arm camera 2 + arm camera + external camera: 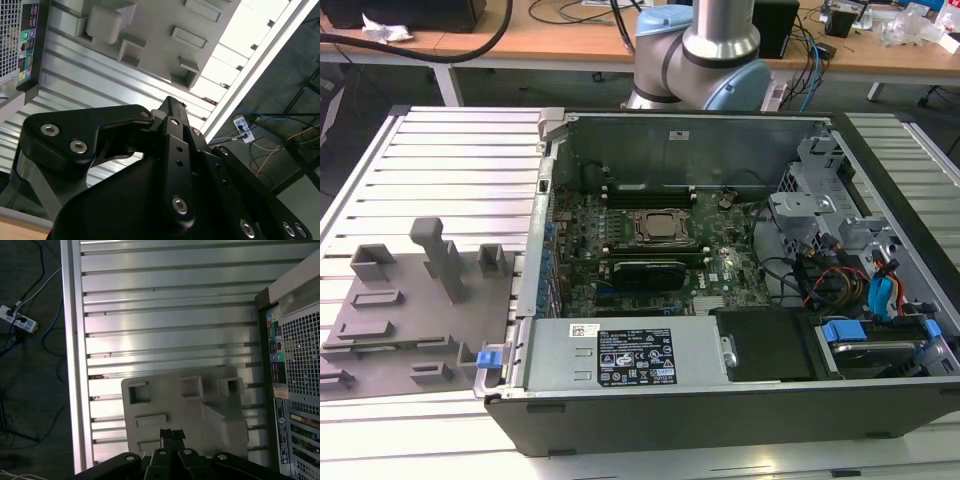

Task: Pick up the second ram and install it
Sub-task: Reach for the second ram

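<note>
The second ram [390,343] seems to be the long thin dark-green strip lying along the near side of the grey holder plate [410,300], at the exterior view's left. In the first wrist view my gripper [172,434] hangs high over that holder plate [185,405], its two black fingertips pressed together with nothing between them. The second wrist view shows the gripper's black linkage and a fingertip [170,106] above the same holder plate [150,25]. The open computer case [720,400] holds the motherboard [650,250] with its memory slots.
The case's rear panel [295,365] stands beside the holder. A tall grey post [442,255] rises from the holder plate. The slatted aluminium table [165,300] ends at a rail [75,350], with cables and a power strip [17,320] on the floor beyond.
</note>
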`<state>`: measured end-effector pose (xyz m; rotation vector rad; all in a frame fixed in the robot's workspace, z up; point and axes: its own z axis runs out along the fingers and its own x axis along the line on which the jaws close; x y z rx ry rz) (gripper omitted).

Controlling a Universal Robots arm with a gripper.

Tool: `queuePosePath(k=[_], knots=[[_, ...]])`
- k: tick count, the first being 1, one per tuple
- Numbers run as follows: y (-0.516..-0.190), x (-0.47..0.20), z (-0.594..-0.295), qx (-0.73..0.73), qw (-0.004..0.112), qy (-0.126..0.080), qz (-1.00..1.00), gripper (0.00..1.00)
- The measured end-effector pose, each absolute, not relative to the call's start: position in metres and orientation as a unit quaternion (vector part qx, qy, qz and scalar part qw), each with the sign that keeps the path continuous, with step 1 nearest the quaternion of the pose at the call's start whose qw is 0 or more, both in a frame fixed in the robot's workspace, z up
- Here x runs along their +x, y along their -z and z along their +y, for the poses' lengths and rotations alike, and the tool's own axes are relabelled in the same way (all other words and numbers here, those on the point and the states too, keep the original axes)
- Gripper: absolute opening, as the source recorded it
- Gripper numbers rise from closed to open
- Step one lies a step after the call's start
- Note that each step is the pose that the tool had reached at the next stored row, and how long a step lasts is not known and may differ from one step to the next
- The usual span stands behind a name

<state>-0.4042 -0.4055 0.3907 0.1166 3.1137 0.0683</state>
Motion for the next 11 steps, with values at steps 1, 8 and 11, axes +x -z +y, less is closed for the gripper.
queuePosePath(k=[1, 8, 11], knots=[[-0.391, -0.404, -0.408, 0.037, 0.013, -0.022, 0.999, 0.11], [-0.390, -0.404, -0.427, 0.037, 0.012, -0.022, 0.999, 0.11], [-0.390, -0.404, -0.433, 0.037, 0.012, -0.022, 0.999, 0.11]])
